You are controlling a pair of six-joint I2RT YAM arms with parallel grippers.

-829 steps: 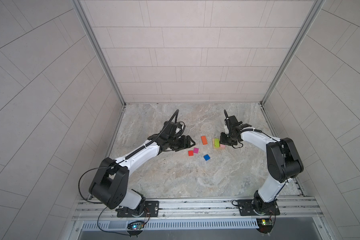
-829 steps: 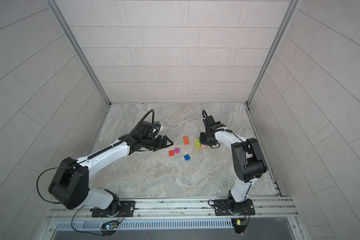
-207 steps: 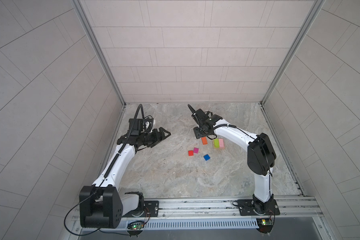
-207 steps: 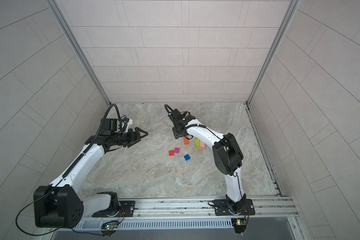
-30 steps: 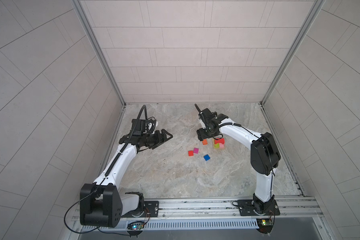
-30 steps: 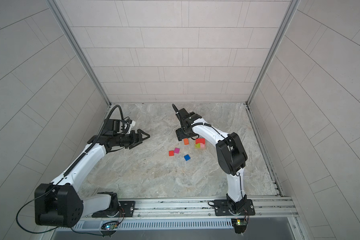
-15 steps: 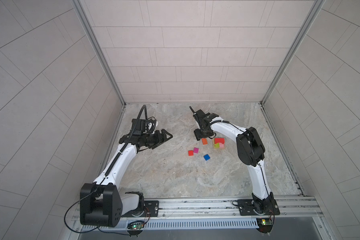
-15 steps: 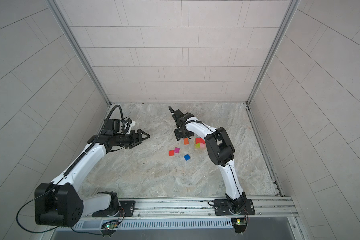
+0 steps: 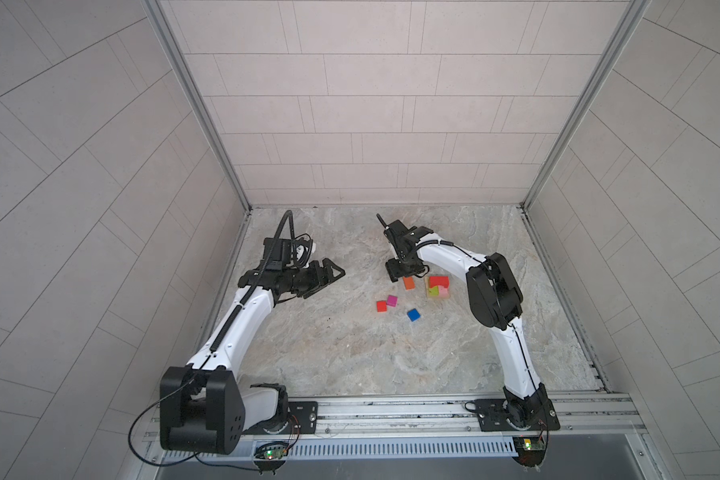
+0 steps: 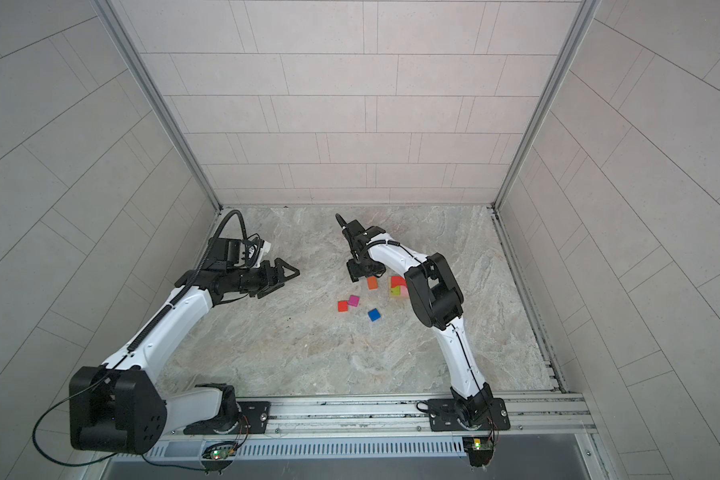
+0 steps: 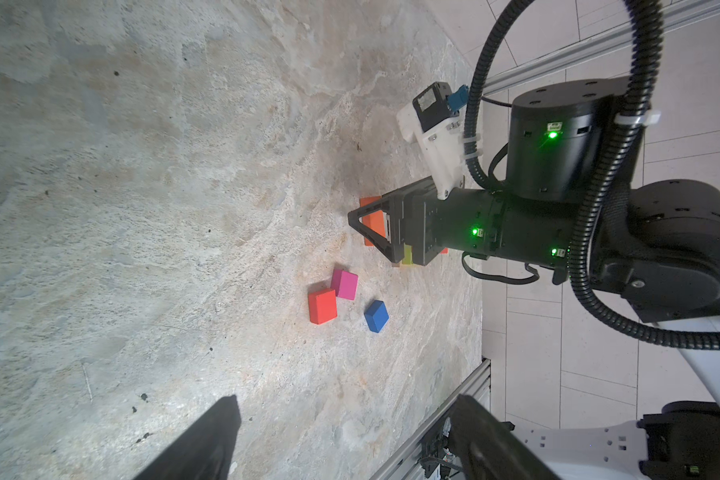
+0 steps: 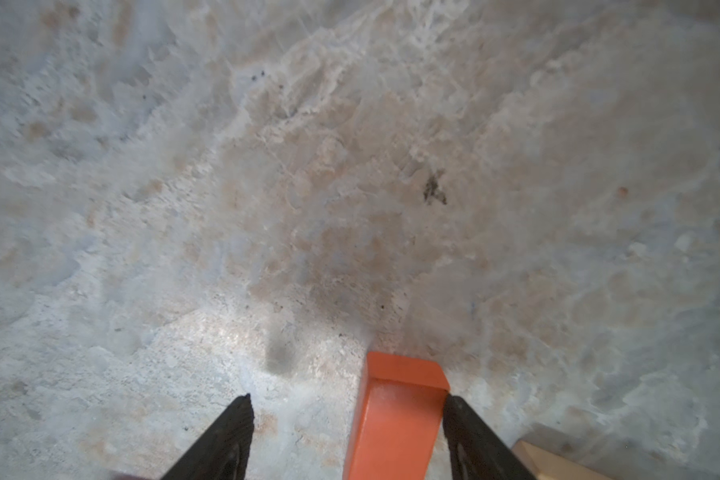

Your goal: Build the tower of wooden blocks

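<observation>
Pincer jaws are seen parted on both arms. The left pincer (image 9: 327, 280) is held wide and empty above the worktop (image 9: 350, 353), near its left edge.

Of the loose blocks, the blue cube (image 9: 413, 315) is found nearest the front edge, apart from the rest. Just behind it, the red cube (image 9: 381, 306) and the magenta cube (image 9: 392, 300) are set close together, seemingly touching. Farther back, right of the middle, the tower (image 9: 437, 286) is seen: a red notched piece (image 9: 438, 281) is laid on lime, pink and tan blocks. Just left of it the orange block (image 9: 408, 283) is laid flat on the worktop.

The right pincer (image 12: 348, 399) is set over that block. One finger (image 12: 470, 432) is placed against its side and a gap is left at the other, so nothing is clamped.
</observation>
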